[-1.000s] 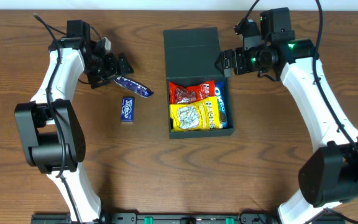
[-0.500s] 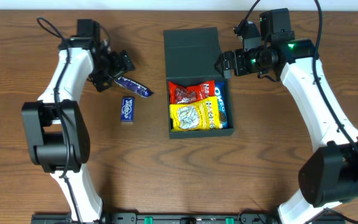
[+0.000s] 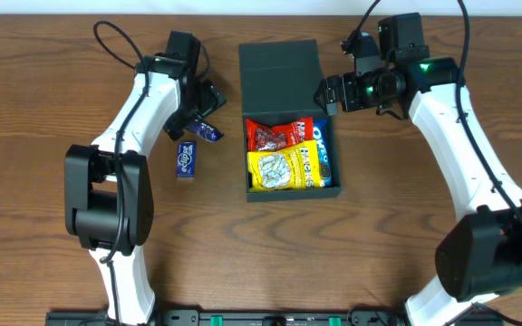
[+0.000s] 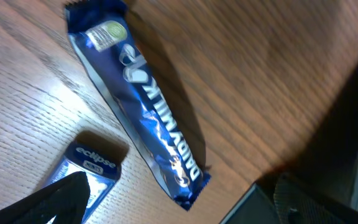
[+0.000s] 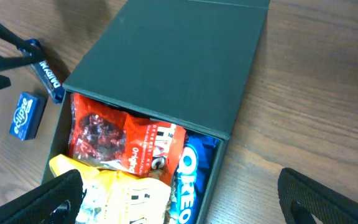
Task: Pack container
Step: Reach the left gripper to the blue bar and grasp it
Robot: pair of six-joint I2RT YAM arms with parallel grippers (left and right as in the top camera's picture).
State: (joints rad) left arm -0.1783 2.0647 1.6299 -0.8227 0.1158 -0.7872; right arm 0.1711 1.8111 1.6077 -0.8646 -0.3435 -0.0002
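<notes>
Left gripper [image 3: 203, 110] hangs wide open and empty over the blue chocolate bar [image 4: 138, 106] left of centre, right gripper [image 3: 326, 93] also wide open, holding nothing, upper right, just beside the green container [image 3: 279, 68] at mid-frame, lid flapped back, snack packets [image 3: 288, 163] inside.

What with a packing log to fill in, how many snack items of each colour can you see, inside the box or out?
Red: 1, the red packet in the container.
Yellow: 1, the yellow packet in the container.
Blue: 3, the Oreo pack in the container, plus the Dairy Milk bar and the Eclipse pack outside it on the table.
Total: 5.
</notes>
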